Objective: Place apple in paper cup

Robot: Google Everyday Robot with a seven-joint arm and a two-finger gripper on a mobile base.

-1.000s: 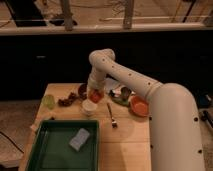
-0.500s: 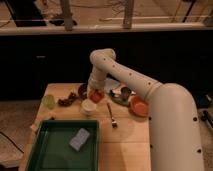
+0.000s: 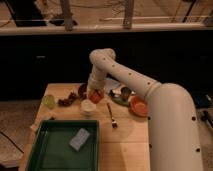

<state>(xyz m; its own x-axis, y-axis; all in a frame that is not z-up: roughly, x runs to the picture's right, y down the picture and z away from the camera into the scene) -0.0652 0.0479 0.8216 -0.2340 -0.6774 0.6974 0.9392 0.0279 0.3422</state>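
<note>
A red-orange apple (image 3: 95, 95) sits in my gripper (image 3: 94, 94), just above and right of the white paper cup (image 3: 88, 106), which stands upright on the wooden table (image 3: 127, 135). My white arm comes in from the lower right, bends over the back of the table and points down at the cup.
A green tray (image 3: 52, 150) with a grey sponge (image 3: 79, 139) fills the front left. A green cup (image 3: 48, 101) and dark grapes (image 3: 66, 101) lie left of the paper cup. A fork (image 3: 111, 115), an orange bowl (image 3: 138, 106) and a can (image 3: 125, 92) lie to the right.
The gripper with the apple has barely shifted, staying just above the paper cup.
</note>
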